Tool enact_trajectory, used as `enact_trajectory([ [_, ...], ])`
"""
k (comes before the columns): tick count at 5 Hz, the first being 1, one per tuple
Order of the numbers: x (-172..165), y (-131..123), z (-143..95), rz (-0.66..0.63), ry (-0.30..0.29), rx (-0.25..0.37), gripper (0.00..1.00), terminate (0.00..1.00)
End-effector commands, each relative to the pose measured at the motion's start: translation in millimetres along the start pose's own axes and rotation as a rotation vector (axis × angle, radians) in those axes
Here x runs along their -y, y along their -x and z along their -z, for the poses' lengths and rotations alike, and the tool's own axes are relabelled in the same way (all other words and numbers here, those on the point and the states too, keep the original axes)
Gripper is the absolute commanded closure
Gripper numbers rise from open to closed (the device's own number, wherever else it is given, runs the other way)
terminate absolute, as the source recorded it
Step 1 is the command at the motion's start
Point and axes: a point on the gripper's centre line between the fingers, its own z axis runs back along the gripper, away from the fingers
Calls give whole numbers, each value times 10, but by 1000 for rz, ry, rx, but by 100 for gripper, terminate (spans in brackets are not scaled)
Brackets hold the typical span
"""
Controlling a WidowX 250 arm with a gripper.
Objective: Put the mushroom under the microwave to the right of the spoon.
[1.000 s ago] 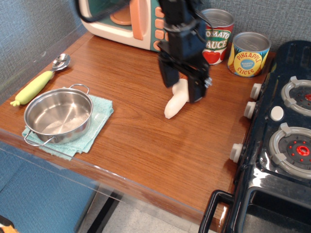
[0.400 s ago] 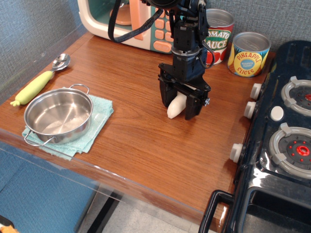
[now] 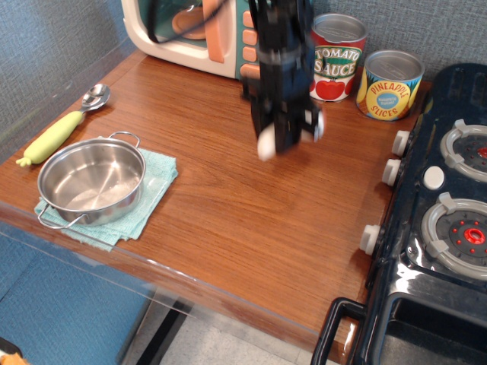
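My gripper (image 3: 278, 141) is shut on the mushroom (image 3: 265, 145) and holds it lifted above the middle of the wooden counter. Only the cream-white end of the stem shows below the fingers; the cap is partly hidden. The image of the arm is motion-blurred. The microwave (image 3: 190, 34), cream with a teal panel and salmon buttons, stands at the back left, just behind the arm. The spoon (image 3: 65, 125), with a metal bowl and yellow-green handle, lies at the counter's left edge, well left of the gripper.
A steel pot (image 3: 91, 181) sits on a teal cloth (image 3: 156, 179) at the front left. A tomato sauce can (image 3: 337, 57) and a pineapple slices can (image 3: 389, 84) stand at the back. A black toy stove (image 3: 441, 220) borders the right side.
The gripper closed on the mushroom, which was resting on the counter, and lifted it upward and slightly back-left.
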Motion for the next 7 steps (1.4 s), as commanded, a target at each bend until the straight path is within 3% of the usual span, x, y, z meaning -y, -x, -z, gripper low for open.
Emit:
enact_trajectory([
  [1,-770,160,-469,-143,-97,87,100,0],
  [3,-1408,426,-282,-212,-156,2,100,0],
  [5,-1677,609,-131,-223,-152,-60,100,0],
  [6,-1623,586,-124,-166,-103,-33,0,0],
  [7,-1610,557,-297,-160,-113,15,0,0],
])
